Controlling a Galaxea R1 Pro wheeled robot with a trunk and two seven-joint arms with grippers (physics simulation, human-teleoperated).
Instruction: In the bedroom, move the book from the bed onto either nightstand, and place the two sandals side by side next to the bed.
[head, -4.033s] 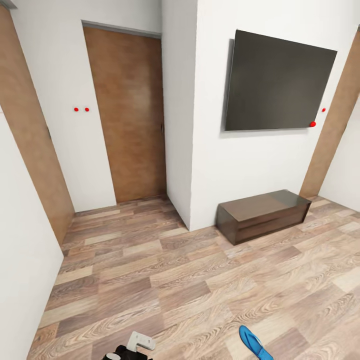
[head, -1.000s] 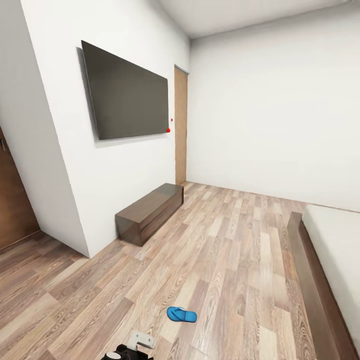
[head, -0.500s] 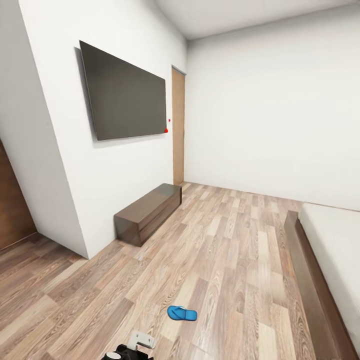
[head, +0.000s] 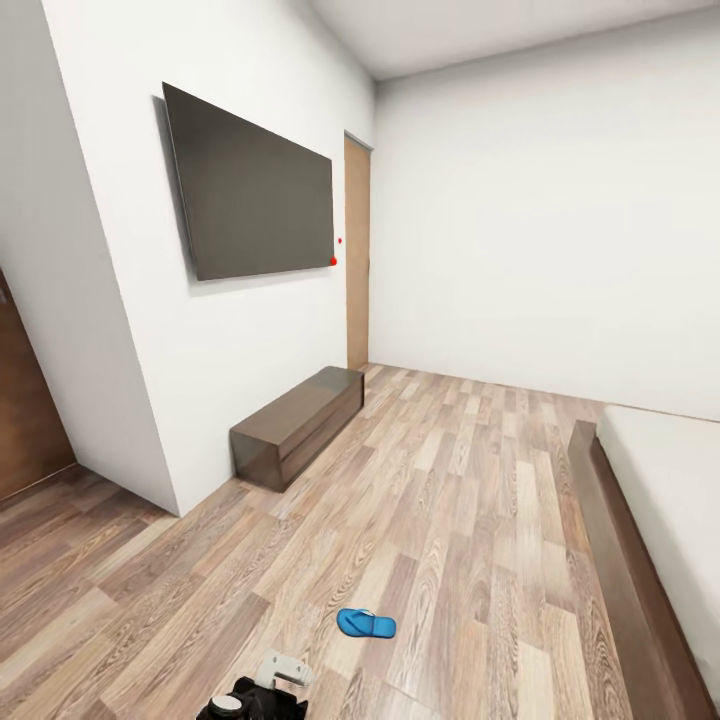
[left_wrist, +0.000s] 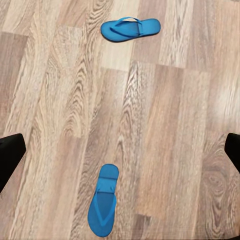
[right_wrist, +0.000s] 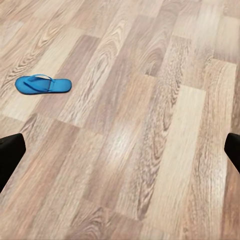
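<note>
One bright blue sandal lies flat on the wood floor a short way left of the bed, whose dark frame and grey mattress run along the right. In the left wrist view, two sandals lie apart on the planks at different angles, beneath my open left gripper, which holds nothing. My right gripper is open too, above bare floor, with one sandal off to its side. The book and the nightstand are out of view.
A large dark TV hangs on the white wall at left, above a low dark-brown bench. A wooden door stands in the far corner. Part of my left arm shows at the bottom edge. Open floor lies between bench and bed.
The camera has swung right from the door and TV wall to bring the bed into view. Over the last second the view barely shifted. The sandal stays on the floor.
</note>
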